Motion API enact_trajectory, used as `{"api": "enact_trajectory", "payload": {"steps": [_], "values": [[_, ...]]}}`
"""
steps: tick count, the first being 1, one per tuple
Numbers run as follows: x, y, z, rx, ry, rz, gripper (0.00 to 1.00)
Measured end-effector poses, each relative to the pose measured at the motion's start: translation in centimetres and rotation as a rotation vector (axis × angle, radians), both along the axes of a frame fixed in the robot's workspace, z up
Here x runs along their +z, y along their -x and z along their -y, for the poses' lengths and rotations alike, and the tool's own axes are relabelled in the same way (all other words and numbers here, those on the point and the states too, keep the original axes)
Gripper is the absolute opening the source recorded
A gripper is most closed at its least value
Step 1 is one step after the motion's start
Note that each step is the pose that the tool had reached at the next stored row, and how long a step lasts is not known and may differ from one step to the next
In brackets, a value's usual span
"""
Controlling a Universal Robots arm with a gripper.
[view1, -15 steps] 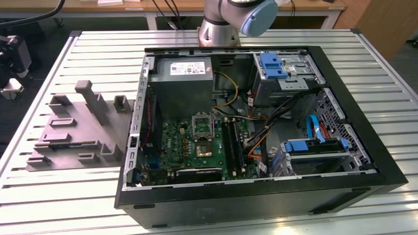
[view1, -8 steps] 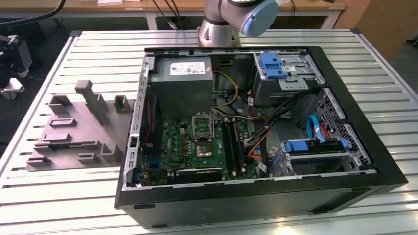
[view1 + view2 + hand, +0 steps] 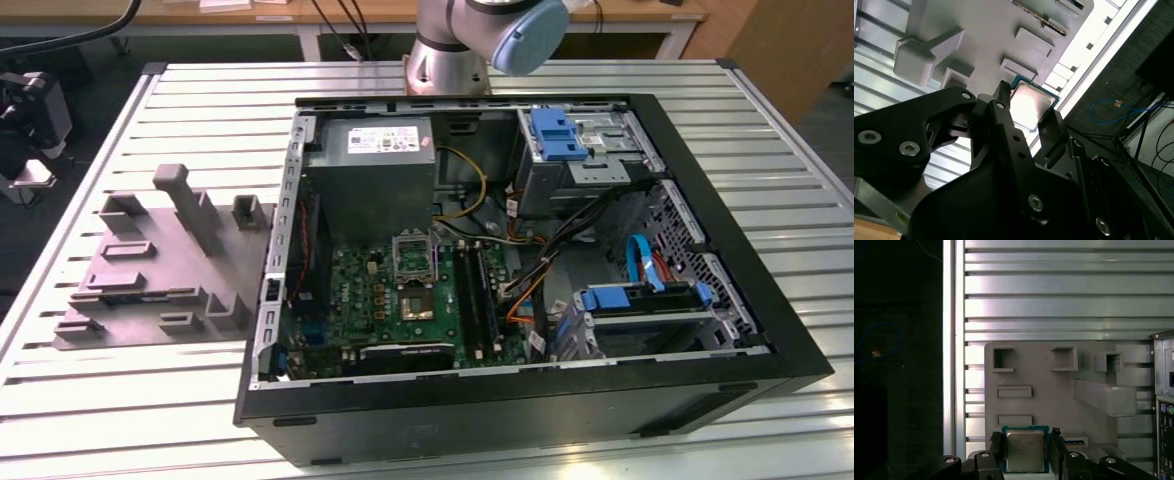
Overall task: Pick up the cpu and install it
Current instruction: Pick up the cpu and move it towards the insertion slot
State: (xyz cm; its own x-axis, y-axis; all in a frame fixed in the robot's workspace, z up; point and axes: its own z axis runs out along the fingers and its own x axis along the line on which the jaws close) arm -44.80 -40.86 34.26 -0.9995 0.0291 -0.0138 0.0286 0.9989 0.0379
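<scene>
**Both wrist views.** My gripper (image 3: 1025, 441) pinches the cpu (image 3: 1025, 454) by two opposite edges, with a black finger (image 3: 996, 449) against each. The cpu is a thin square chip with a dull silvery-grey metal lid bearing faint print and a narrow blue-green rim. I hold it over an edge of the grey fixture plate (image 3: 1054, 395) on the slatted table (image 3: 1054, 305), outside the open computer case (image 3: 534, 405).

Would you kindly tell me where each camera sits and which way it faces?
Exterior view: above the table, looking down into the open computer case; arm base shows.
First wrist view: on the arm, facing down past the gripper onto the grey fixture plate.
Second wrist view: on the arm, obliquely past the gripper.
Both wrist views share the gripped cpu.
</scene>
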Motion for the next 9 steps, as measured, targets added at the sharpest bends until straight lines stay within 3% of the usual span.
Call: {"api": "enact_trajectory", "payload": {"steps": [9], "values": [[0.25,-0.01,0.0,0.0,0.0002,-0.0003,0.47]]}}
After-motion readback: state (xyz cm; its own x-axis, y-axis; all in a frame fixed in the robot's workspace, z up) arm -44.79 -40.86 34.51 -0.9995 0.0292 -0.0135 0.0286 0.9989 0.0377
